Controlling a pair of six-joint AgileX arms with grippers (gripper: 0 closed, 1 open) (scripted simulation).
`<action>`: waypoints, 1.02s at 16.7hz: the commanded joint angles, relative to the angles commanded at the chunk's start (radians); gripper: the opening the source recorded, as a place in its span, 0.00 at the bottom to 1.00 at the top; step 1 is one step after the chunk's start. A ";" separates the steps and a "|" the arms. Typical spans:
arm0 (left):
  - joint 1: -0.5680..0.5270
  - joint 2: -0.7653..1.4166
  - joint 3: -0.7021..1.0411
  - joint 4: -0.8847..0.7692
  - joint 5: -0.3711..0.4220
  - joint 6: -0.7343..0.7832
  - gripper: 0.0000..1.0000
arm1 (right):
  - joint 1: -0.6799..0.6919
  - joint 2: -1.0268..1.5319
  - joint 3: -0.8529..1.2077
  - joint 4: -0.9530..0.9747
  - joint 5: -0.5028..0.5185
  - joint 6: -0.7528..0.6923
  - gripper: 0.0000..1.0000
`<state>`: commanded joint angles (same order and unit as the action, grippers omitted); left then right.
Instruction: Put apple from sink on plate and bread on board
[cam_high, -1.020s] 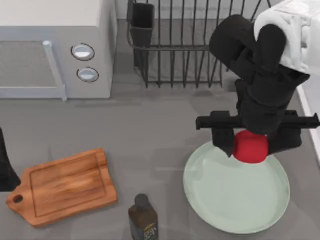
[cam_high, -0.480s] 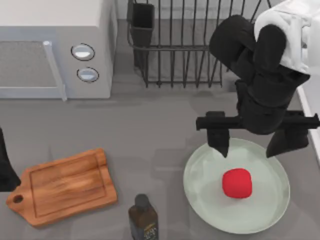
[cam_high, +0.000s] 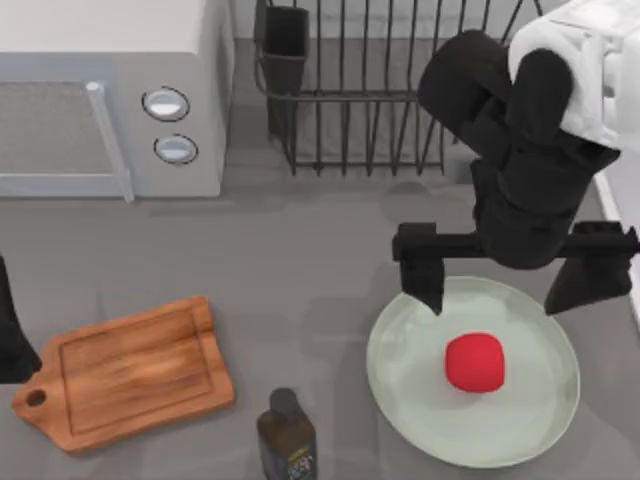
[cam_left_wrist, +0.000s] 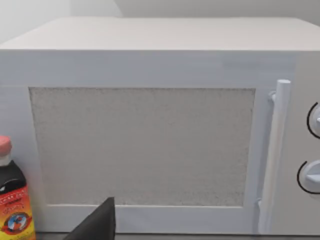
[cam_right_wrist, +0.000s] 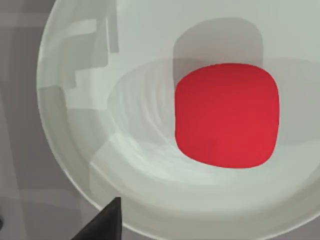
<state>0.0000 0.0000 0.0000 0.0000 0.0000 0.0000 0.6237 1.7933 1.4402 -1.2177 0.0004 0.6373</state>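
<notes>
The right arm's black body (cam_high: 530, 190) stops just short of the far rim of the plate (cam_high: 400, 390) between its spread jaws. In the right wrist view the plate (cam_right_wrist: 70, 165) runs off the picture's edges beside the apple (cam_right_wrist: 226, 115). Well away from those jaws, the left arm (cam_high: 10, 330) is cut by the top view's left edge, and the dark bottle (cam_high: 287, 440) by its bottom edge.

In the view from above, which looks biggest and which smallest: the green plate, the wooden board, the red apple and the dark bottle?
Largest to smallest, as they look in the top view:
1. plate
2. board, close behind the plate
3. apple and dark bottle: unsure, since the bottle is cut off by the picture's edge.
</notes>
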 joint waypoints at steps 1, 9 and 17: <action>0.000 0.000 0.000 0.000 0.000 0.000 1.00 | -0.001 0.001 0.000 0.000 0.000 0.000 1.00; 0.000 0.000 0.000 0.000 0.000 0.000 1.00 | -0.100 -0.270 -0.230 0.194 0.000 -0.101 1.00; 0.000 0.000 0.000 0.000 0.000 0.000 1.00 | -0.340 -1.017 -0.787 0.661 0.000 -0.346 1.00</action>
<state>0.0000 0.0000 0.0000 0.0000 0.0000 0.0000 0.2842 0.7760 0.6535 -0.5564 0.0001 0.2910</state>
